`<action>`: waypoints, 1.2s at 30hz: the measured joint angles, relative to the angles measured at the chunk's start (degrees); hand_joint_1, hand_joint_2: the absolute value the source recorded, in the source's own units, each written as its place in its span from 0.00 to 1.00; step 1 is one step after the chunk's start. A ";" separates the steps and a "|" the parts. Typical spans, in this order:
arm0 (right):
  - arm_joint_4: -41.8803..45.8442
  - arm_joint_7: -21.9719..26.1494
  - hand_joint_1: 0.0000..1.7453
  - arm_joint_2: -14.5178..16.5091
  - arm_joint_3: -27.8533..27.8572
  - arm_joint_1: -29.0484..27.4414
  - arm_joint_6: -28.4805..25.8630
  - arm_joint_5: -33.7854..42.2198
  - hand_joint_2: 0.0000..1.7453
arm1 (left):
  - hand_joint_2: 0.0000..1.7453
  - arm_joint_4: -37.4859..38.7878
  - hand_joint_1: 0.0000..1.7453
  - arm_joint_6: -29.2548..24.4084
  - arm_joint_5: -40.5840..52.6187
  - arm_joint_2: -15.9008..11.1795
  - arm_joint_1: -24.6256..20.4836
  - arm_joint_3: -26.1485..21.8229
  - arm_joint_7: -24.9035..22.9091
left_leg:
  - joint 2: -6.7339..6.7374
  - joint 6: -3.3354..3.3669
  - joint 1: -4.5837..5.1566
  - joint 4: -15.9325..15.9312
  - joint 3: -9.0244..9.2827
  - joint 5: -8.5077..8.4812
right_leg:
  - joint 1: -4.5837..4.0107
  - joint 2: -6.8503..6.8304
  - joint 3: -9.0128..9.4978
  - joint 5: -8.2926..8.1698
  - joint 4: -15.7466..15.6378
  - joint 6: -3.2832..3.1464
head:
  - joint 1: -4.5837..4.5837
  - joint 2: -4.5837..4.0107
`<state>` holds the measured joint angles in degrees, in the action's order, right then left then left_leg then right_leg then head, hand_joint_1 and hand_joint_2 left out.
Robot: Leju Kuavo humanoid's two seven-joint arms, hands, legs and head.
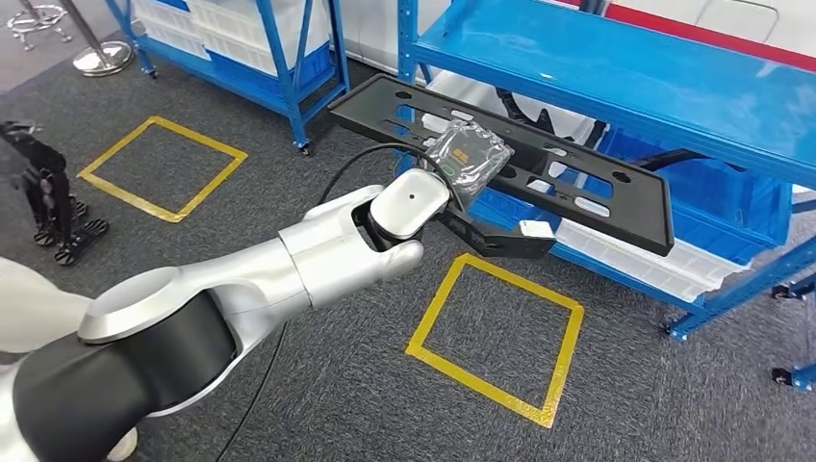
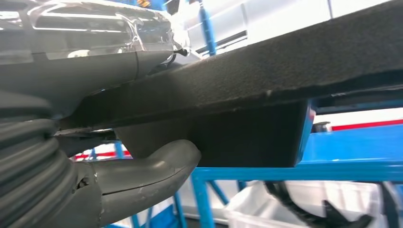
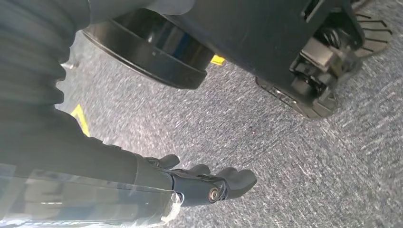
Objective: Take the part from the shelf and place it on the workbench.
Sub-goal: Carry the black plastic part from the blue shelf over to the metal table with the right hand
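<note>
The left hand (image 1: 471,183) is gripping the part (image 1: 539,168), a long black flat panel with slotted cutouts, near its middle along the edge closest to the robot. Seen from the head camera, a clear plastic wrap is covering the back of the hand, which is lying on top of the panel, while dark fingers (image 1: 500,239) are reaching out beneath it. The left wrist camera is showing the same hold from close by: the thick grey thumb (image 2: 157,166) is curling under the part (image 2: 266,80) and the wrapped hand (image 2: 95,52) is pressing on it from the other side. The part is hanging in the air just in front of the blue shelf (image 1: 625,72), tilted, off the shelf boards and above the grey carpet (image 1: 337,385), with a yellow taped square (image 1: 496,337) below it. The right hand (image 3: 209,183) is hanging over the carpet (image 3: 285,156) holding nothing, its fingers lying fairly straight and slightly apart.
</note>
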<state>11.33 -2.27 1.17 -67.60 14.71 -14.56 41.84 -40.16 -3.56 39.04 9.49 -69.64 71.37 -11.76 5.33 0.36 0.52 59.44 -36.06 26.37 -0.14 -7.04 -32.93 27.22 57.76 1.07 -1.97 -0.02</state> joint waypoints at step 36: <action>0.04 -0.10 0.00 0.23 0.16 -0.92 0.49 -0.26 1.00 | 1.00 -1.18 1.00 2.00 -0.83 -1.23 -2.73 -0.04 -1.00 | -4.59 1.34 -0.89 0.67 -1.64 -1.17 | 1.35 6.10 -2.92 7.94 10.52 1.77 | 1.78 -0.01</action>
<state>11.38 -2.37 1.40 -67.44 13.79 -14.07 41.58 -41.33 -1.56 38.21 8.25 -72.37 71.34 -12.76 0.74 1.70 -0.37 60.11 -37.70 25.20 1.21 -0.94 -35.85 35.16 68.28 2.83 -0.19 -0.02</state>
